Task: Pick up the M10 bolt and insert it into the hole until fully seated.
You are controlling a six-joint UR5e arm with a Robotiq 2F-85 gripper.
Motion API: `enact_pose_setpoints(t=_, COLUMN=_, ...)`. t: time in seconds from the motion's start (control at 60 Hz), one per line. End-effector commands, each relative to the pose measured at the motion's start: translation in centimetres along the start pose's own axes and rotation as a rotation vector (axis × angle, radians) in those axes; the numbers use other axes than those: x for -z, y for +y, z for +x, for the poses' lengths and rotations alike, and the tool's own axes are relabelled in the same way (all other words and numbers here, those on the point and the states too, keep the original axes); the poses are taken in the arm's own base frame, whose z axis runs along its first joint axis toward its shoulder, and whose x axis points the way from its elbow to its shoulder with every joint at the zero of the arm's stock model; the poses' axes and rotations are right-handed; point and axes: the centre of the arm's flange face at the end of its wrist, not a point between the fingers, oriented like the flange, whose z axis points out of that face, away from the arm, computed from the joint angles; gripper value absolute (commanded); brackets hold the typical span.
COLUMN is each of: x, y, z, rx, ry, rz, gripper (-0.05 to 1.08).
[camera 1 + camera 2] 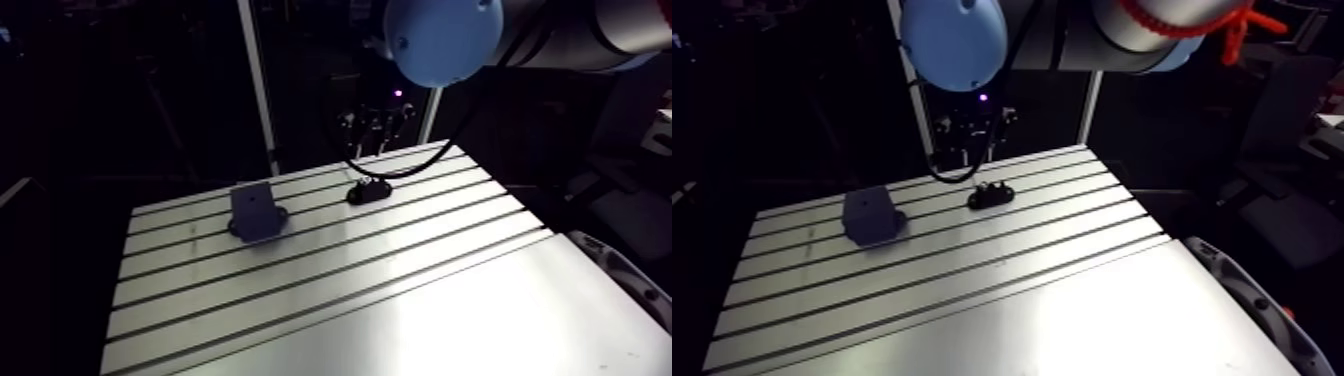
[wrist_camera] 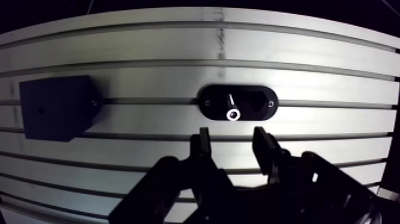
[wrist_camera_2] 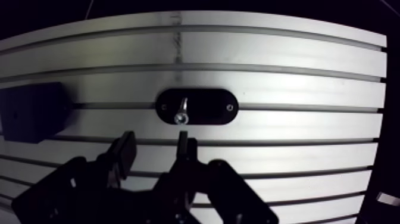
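Observation:
A silvery bolt (image 2: pixel 231 111) stands in a black oval holder (image 2: pixel 238 103) on the slotted table (image 2: pixel 178 128), its round head end facing the wrist camera. My gripper (image 2: pixel 232 140) hangs just short of the holder, open, with nothing between its fingers (image 2: pixel 204 143). Beside the holder, along the same slot, sits a dark angled block (image 2: pixel 56 107) with a small hole in its face. In the arm view the holder (image 1: pixel 368 189) and block (image 1: pixel 256 211) lie near the table's far edge, and the gripper (image 1: pixel 967 135) hovers above the holder.
The aluminium table (image 1: pixel 400 300) runs wide and bare toward the near side, crossed by long slots. A vertical post (image 1: pixel 257 90) rises behind the far edge. The arm's blue joint cap (image 1: pixel 443 35) hangs overhead.

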Motion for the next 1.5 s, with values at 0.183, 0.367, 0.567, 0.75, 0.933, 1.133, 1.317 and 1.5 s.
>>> enact_pose_setpoints(t=0.183, x=-1.2, y=0.9, z=0.2, rx=-0.006, ry=-0.015, rz=-0.016, gripper=0.55)
enact_pose_setpoints(t=0.367, x=-1.6, y=1.0, z=0.2, rx=-0.006, ry=-0.024, rz=-0.022, gripper=0.55)
enact_pose_setpoints(t=0.567, x=-2.4, y=1.2, z=0.2, rx=-0.008, ry=-0.035, rz=-0.017, gripper=0.55)
enact_pose_setpoints(t=0.75, x=-2.9, y=1.4, z=0.5, rx=-0.004, ry=-0.024, rz=-0.023, gripper=0.55)
enact_pose_setpoints(t=0.933, x=-3.7, y=1.4, z=0.5, rx=-0.008, ry=-0.036, rz=-0.018, gripper=0.55)
enact_pose_setpoints(t=1.133, x=-4.4, y=1.5, z=0.6, rx=-0.01, ry=-0.044, rz=-0.015, gripper=0.55)
enact_pose_setpoints(t=1.317, x=-4.7, y=1.6, z=0.8, rx=-0.01, ry=-0.046, rz=-0.016, gripper=0.55)
enact_pose_setpoints(t=1.5, x=-5.0, y=1.5, z=0.8, rx=-0.009, ry=-0.051, rz=-0.012, gripper=0.55)
